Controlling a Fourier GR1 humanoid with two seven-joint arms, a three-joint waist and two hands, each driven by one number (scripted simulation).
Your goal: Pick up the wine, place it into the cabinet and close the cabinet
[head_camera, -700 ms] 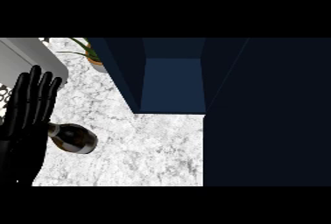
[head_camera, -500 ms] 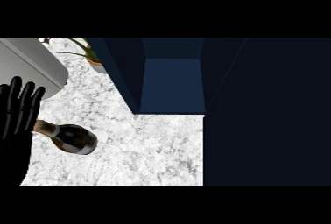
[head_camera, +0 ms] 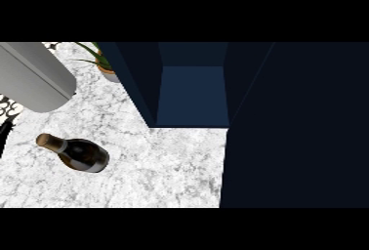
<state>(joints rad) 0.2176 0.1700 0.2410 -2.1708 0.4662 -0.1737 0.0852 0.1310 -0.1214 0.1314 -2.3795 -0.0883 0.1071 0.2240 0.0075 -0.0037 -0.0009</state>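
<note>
Since the earlier frame my left hand (head_camera: 3, 137) has slid out to the left edge, where only a black sliver of it shows, so I cannot tell whether it is open or curled. At the upper left a grey object (head_camera: 36, 78) fills about the same part of the frame as before. I hold nothing that I can see. Lower left, the wine bottle (head_camera: 79, 154) stands on the marble counter (head_camera: 158, 166), cork end up, apart from my hand. At top centre the cabinet (head_camera: 193, 95) stands open, a plant (head_camera: 97, 58) just left of it.
</note>
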